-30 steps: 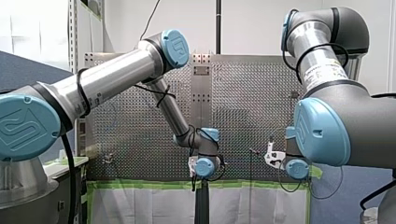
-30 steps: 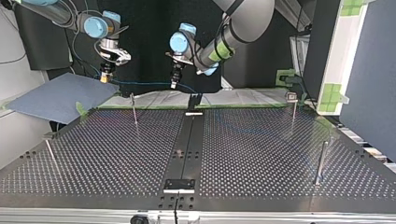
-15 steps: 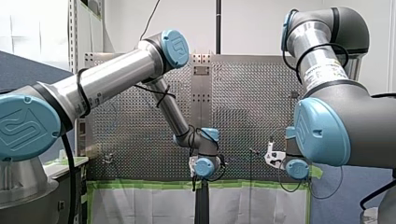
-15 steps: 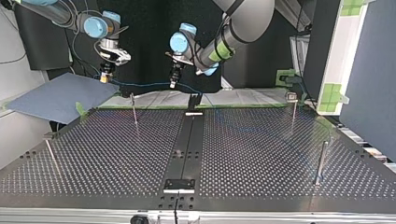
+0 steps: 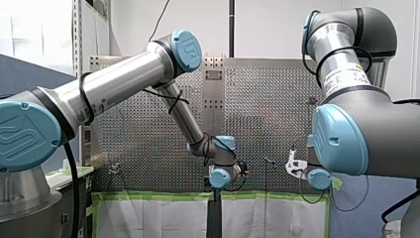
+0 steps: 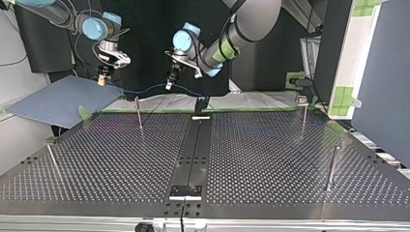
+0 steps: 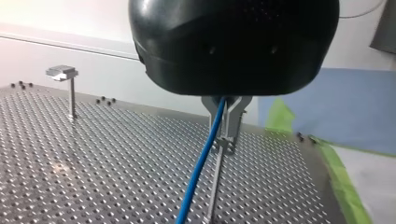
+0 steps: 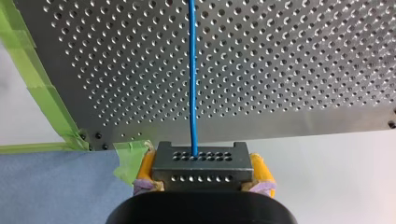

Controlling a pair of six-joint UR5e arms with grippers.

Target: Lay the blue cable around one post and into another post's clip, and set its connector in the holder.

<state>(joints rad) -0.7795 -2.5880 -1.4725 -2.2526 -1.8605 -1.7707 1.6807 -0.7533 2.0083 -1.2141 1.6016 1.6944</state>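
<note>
Scanning the top view left to right, Dev: where's the thin blue cable [image 8: 192, 70]?
Dev: Off the perforated metal table [image 6: 266, 154], strung in the air. My right gripper [image 8: 203, 171], yellow pads, is clamped on its dark grey perforated connector block [image 8: 199, 156]. Cable sags across to my left gripper [image 6: 168, 86], black with metal fingers [image 7: 232, 116] pinched on it, then slopes down toward the black holder [image 6: 200, 104] at the table's far edge.
Ana: Surface, room?
Dev: Blue-grey sheet [image 6: 58, 99] at far left, then thin metal posts [image 6: 139, 113] on the table, a clip-topped post [image 6: 303, 108] at the right. Green tape [image 8: 35, 88] along the far edge, dark backdrop behind.
</note>
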